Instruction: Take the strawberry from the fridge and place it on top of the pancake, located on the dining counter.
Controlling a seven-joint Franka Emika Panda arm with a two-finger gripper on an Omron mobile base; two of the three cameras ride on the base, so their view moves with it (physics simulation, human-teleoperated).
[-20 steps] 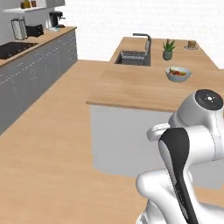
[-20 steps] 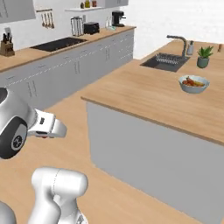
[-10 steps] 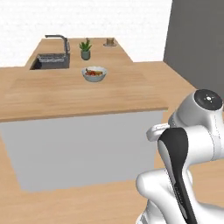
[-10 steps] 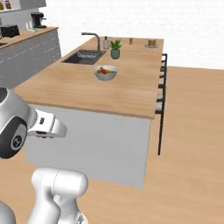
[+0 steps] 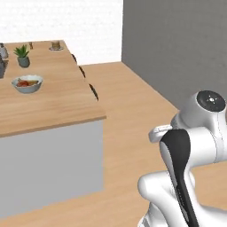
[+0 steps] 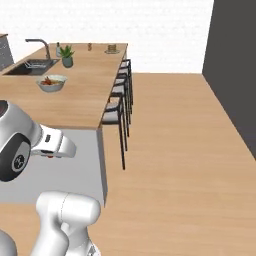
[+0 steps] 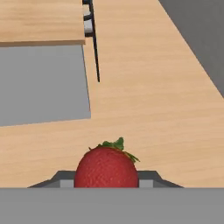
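In the hand view the strawberry (image 7: 106, 168), bright red with a green leafy cap, sits between the two dark finger tips of my gripper (image 7: 106, 178), which is shut on it above the wood floor. The pancake (image 5: 55, 45) (image 6: 112, 49) is a small golden stack on a plate at the far end of the light-wood dining counter (image 5: 48, 104) (image 6: 85, 102). My arm is folded close to the base, well short of the counter. A tall matte grey face (image 5: 177, 44) rises at the right; I cannot tell whether it is the fridge.
A pale bowl of red-orange food (image 5: 27, 83) (image 6: 51, 83), a potted plant (image 5: 22, 55) (image 6: 67, 56) and a sink (image 6: 30, 65) sit on the counter. Dark stools (image 6: 117, 107) line its right side. Open wood floor (image 6: 180, 150) stretches right of them.
The whole picture has swung: the camera turned right, so the counter slid left and the grey face and open floor came into view. The arm keeps its folded pose.
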